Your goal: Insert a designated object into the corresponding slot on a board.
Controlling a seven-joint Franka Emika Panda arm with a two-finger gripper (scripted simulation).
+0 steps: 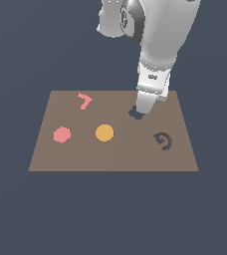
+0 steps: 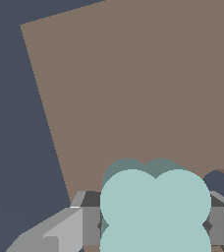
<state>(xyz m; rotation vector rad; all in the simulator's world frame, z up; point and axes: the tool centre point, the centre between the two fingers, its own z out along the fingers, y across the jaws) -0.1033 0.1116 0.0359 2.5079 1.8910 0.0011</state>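
Simulator renders with flat, even lighting and no discernible light source. The board (image 1: pixel 113 149) shows a uniform brown tone without cast shadows or glare. The arm (image 1: pixel 160 35) carries soft grey shading on its curved shells. Edges appear jagged and pixelated, most visibly on the small shapes in the exterior view. The wrist view is sharp throughout; the teal block (image 2: pixel 155 206) has flat colour, slightly darker on its side faces.

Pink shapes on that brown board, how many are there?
2: a pink hexagon near the exterior view's left edge, and a pink bent piece farther back. The arm may hide others.
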